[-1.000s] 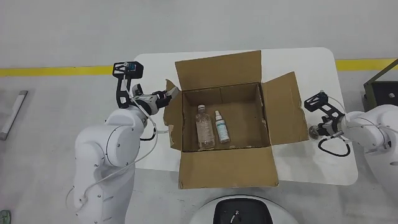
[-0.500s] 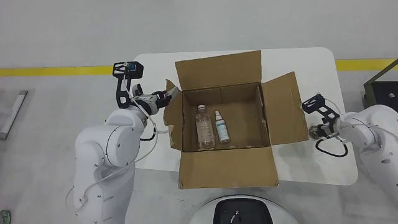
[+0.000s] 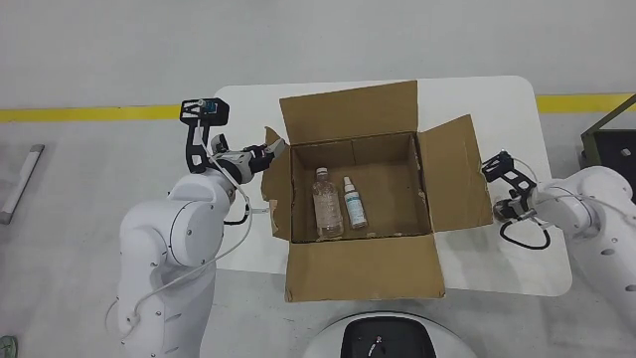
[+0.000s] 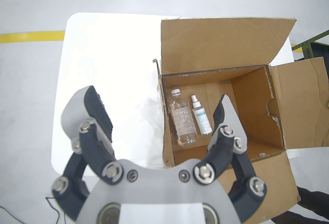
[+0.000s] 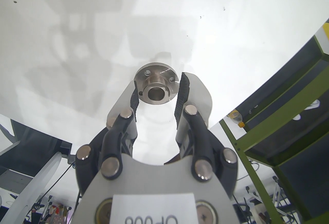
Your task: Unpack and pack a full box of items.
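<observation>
Left pincer (image 4: 156, 96) hangs at about 9 o'clock from the box (image 3: 348, 111), close by the left flap; whether it touches the flap is not clear; its fingers stand wide apart with nothing between them.

Box sits mid-worktop (image 3: 497, 109) with all four flaps folded out; inside, on the 9 o'clock half of the floor, a clear water bottle (image 3: 328, 204) and a small spray bottle (image 3: 355, 204) lie side by side, caps toward 12 o'clock, water bottle on the 9 o'clock side; the 3 o'clock half of the floor shows bare cardboard.

Right pincer (image 5: 159, 85) is at 3 o'clock from the box, just beyond the right flap, over the worktop; its pads stand part open around a round metal flange (image 5: 156, 81), one pad on each side of the rim; whether the flange rests on the worktop or hangs just above it I cannot tell.

Progress, as a judgement: two items in the box, one outside it between the right pincer's part-open pads, not yet gripped; the pictures alone do not say whether the flange is coming out or going in; if unpacking, the two bottles are left to lift out before repacking; if packing, the flange has yet to go into the bare 3 o'clock half.
</observation>
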